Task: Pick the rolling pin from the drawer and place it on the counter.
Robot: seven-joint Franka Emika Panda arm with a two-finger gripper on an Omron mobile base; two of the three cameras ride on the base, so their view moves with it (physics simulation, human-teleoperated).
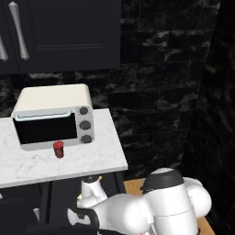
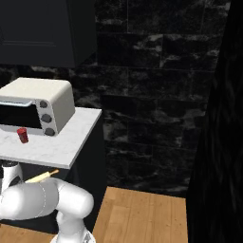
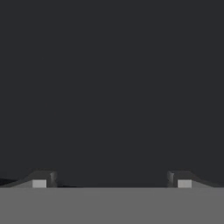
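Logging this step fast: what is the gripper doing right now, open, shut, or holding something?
Gripper: open, its two dark fingertips wide apart in the hand view, nothing between them, facing a plain dark surface.

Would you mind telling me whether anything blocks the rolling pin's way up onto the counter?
The rolling pin shows just below the counter edge. On top, the toaster oven and red can stand further back; the near strip looks bare.
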